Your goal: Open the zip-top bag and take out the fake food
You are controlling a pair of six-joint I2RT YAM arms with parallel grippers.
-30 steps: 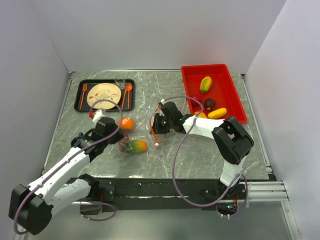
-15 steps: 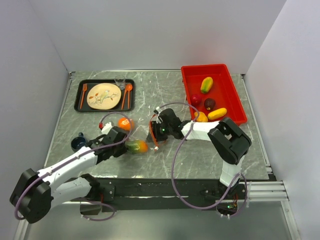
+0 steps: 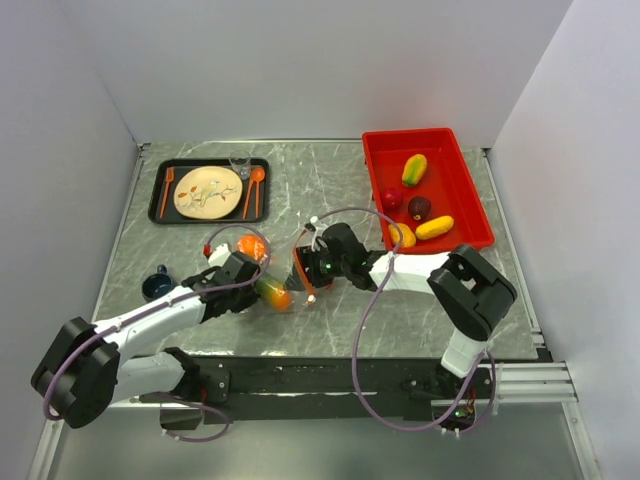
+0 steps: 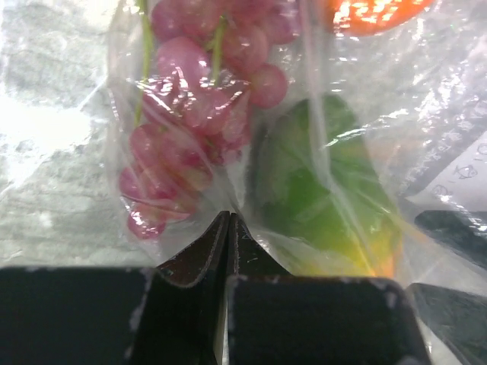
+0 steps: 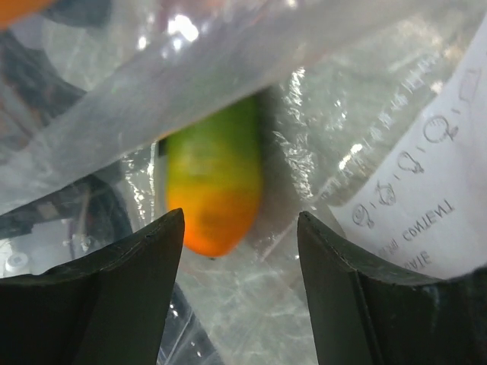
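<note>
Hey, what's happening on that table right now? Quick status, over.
Left gripper shut on zip-top bag. Right gripper open, facing the mango. Grapes and mango inside bag. Nothing in the way.

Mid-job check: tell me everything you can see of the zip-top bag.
The zip-top bag is clear, crinkled, glossy film lying floppy on the table. Through it show pink grapes, a green-orange mango and an orange; it carries a white printed label. The left claw is shut on a fold; the right claw stands open facing it.

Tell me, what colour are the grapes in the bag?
Pinkish-red grapes, clearest in the left wrist view.
</note>
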